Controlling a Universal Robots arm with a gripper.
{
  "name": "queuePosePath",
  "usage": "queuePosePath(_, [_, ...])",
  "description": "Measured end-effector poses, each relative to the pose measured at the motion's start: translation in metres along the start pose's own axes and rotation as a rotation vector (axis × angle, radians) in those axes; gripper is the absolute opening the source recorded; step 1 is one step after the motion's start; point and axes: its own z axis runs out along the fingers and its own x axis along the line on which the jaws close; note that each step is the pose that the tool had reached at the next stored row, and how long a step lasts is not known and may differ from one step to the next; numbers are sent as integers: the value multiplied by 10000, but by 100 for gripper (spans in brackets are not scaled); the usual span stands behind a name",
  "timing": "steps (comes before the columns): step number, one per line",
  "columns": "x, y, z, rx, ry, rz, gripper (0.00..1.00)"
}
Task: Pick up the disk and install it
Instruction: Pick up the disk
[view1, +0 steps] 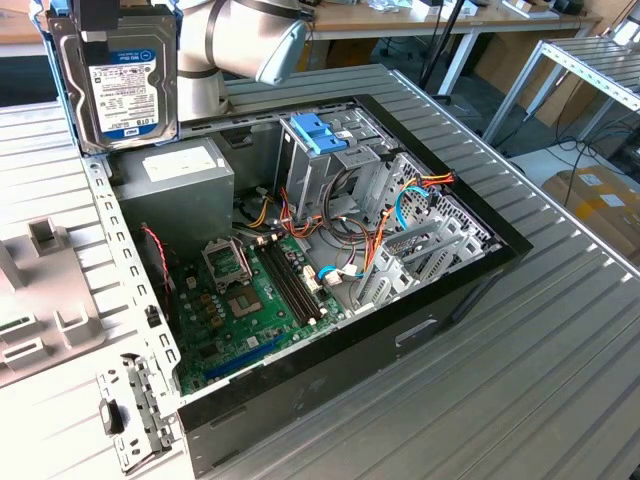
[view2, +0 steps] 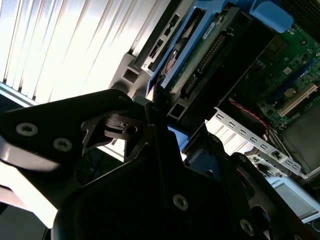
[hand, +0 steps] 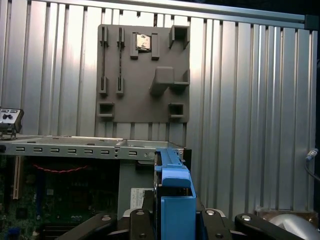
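We see the disk (view1: 115, 85), a flat rectangular hard drive with a silver labelled face and bright blue plastic rails, hanging upright in the air at the exterior view's far left. It is above the far left corner of the open black computer case (view1: 470, 275), clear of everything inside. In the first wrist view the gripper (hand: 175, 222) has its black jaws drawn in narrow against the two sides of the disk's blue rail, so we judge it clamped on the disk with nothing else in its hold.

Below lie the green motherboard (view1: 255, 295) and, further to the exterior view's right, the tall grey drive cage (view1: 300, 165) topped by a light blue plastic bracket (view1: 318, 130). The case rests on a ribbed metal table (view1: 560, 380), and a grey moulded fixture plate (hand: 145, 75) sits on the table beside it.

We judge the disk stiff, dense and fairly heavy for its size. Its smooth metal faces would slip, and it would suffer from knocks. The rails are springier plastic, so a firm hold across the solid edges, away from the end tabs and connector, suits it best.
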Motion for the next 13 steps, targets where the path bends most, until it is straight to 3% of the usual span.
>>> queuePosePath(13, [12, -98, 5, 0, 0, 1, 37])
